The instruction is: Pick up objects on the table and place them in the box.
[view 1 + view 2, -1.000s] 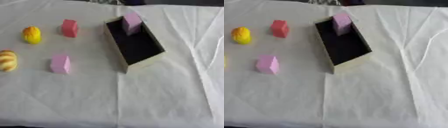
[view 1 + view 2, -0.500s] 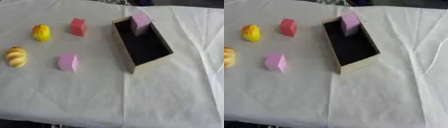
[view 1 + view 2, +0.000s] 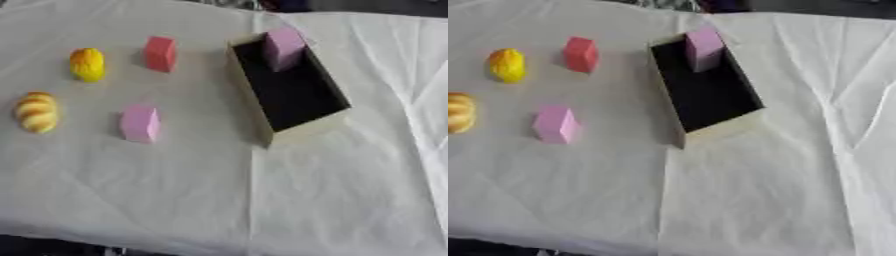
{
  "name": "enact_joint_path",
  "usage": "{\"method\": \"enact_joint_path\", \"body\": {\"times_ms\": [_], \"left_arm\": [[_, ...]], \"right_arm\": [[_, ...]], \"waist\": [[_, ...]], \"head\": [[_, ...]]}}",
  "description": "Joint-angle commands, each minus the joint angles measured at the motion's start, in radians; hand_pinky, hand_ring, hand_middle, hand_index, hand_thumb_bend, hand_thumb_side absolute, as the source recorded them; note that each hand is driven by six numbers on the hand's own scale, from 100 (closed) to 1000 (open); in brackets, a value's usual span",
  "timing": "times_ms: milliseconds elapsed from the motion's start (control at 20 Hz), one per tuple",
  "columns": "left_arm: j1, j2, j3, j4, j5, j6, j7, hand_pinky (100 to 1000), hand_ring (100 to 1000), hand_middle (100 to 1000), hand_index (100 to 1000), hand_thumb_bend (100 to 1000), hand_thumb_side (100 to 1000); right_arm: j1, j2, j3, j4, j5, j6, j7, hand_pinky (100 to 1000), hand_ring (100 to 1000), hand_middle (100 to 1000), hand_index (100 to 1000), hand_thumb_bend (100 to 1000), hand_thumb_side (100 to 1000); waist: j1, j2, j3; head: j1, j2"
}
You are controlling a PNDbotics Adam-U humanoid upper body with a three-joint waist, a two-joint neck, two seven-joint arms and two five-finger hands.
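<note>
- Neither of your hands shows in either eye view, so you cannot tell from here whether their fingers are straight, curled or holding anything.
- The box (image 3: 302, 131) sits right of centre on the white cloth (image 3: 262, 200), long and narrow with pale walls and a dark inside, lying askew so that its far end points up and to your left.
- A lilac block (image 3: 283, 46) already stands inside the box at its far end, upright and leaning against the far wall, its top rising above the rim.
- The rest of the box's dark floor, from that block to the near wall, holds nothing else you can see.
- A red block (image 3: 161, 53) stands on the cloth to the left of the box's far end, near it but not touching.
- A yellow rounded object (image 3: 87, 64) lies further left, just beside the red block with a gap between them.
- A pink block (image 3: 140, 123) stands nearer to you, below the red block and well apart from the box's left wall.
- A yellow-and-cream ridged object (image 3: 37, 111), shaped like a bread roll, lies at the far left, below the yellow rounded object and left of the pink block.
- The cloth is creased, with folds running down its right side.
</note>
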State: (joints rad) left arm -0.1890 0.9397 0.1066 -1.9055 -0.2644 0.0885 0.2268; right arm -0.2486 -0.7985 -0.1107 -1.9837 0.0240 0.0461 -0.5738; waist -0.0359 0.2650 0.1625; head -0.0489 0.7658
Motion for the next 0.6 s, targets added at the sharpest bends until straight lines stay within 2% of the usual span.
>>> {"method": "enact_joint_path", "body": {"times_ms": [50,350,600], "left_arm": [[0.002,0.077,0.003,-0.009,-0.079,-0.005,-0.136,833,778,757,828,433,513],[0.024,0.121,-0.018,-0.030,-0.260,-0.068,-0.388,884,814,764,844,563,423],[0.034,0.136,-0.070,-0.091,-0.316,-0.165,-0.535,933,843,765,865,614,415]], "right_arm": [[-0.004,-0.045,-0.010,-0.016,0.011,0.000,0.004,843,787,835,904,136,739],[0.007,-0.048,-0.008,-0.016,0.023,0.000,0.012,844,785,832,903,132,742],[0.002,-0.047,-0.002,-0.016,0.024,0.004,0.019,844,782,829,900,130,744]], "waist": [[-0.011,0.000,0.002],[-0.010,0.005,0.003],[-0.009,0.006,0.002]], "head": [[-0.013,0.004],[-0.037,0.004],[-0.053,0.004]]}}
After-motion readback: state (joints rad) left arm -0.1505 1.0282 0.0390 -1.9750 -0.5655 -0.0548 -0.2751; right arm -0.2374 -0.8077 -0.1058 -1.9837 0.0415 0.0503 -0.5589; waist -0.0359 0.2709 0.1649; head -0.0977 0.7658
